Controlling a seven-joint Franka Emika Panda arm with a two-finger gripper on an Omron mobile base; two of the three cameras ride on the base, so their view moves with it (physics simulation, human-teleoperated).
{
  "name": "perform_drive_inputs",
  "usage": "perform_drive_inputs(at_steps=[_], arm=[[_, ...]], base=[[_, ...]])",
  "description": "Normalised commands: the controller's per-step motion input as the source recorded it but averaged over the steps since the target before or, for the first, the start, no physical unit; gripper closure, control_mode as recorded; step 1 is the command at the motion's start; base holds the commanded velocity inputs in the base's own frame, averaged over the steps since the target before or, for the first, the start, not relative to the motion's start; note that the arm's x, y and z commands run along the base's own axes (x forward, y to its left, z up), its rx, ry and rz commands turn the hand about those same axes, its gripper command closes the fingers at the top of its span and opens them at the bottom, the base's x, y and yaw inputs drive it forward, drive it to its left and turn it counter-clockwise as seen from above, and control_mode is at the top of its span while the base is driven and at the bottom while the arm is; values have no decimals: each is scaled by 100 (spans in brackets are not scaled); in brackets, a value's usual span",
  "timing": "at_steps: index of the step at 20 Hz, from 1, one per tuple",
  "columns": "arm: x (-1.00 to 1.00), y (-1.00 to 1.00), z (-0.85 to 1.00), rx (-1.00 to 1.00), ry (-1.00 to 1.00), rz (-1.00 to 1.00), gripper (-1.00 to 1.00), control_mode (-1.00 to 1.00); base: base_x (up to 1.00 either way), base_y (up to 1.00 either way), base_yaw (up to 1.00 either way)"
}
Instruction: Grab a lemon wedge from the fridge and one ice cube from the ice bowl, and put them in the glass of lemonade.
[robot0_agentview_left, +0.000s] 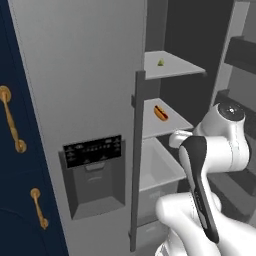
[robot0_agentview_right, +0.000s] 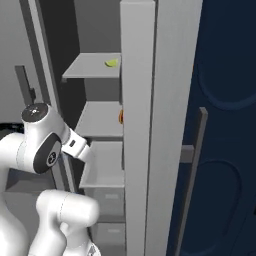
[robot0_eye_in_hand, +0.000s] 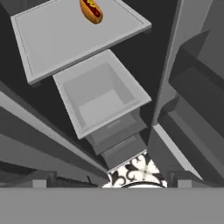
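The grey fridge (robot0_agentview_left: 80, 75) stands with its right side open and its left door, the one with the black dispenser panel (robot0_agentview_left: 92, 151), closed. The lemon wedge (robot0_agentview_left: 161, 63) is tiny and yellow-green, and lies on the top shelf (robot0_agentview_right: 92, 67), also seen as lemon wedge (robot0_agentview_right: 112, 63). My gripper (robot0_eye_in_hand: 113, 181) is open with nothing between its fingers. It hangs inside the open side, well below the wedge's shelf, and looks down over the lower shelf and the drawers. My white arm (robot0_agentview_left: 220, 140) reaches in from the lower right.
A red-and-tan hot dog (robot0_agentview_left: 160, 113) lies on the middle shelf (robot0_eye_in_hand: 65, 39), one level below the wedge. Under it sits an open grey bin (robot0_eye_in_hand: 100, 96) above closed drawers. The swung-out door's shelves (robot0_agentview_left: 240, 55) flank my arm on the right. Navy cabinets (robot0_agentview_left: 15, 150) with brass handles adjoin the fridge.
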Motion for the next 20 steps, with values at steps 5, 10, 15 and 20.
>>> perform_drive_inputs(at_steps=[5,10,15,20], arm=[[0,0,0,0,0,0,-100,100],[0,0,0,0,0,0,-100,100],[0,0,0,0,0,0,-100,100],[0,0,0,0,0,0,-100,100]], base=[[40,-34,-6],[36,-38,-2],[51,0,0],[58,0,0]])
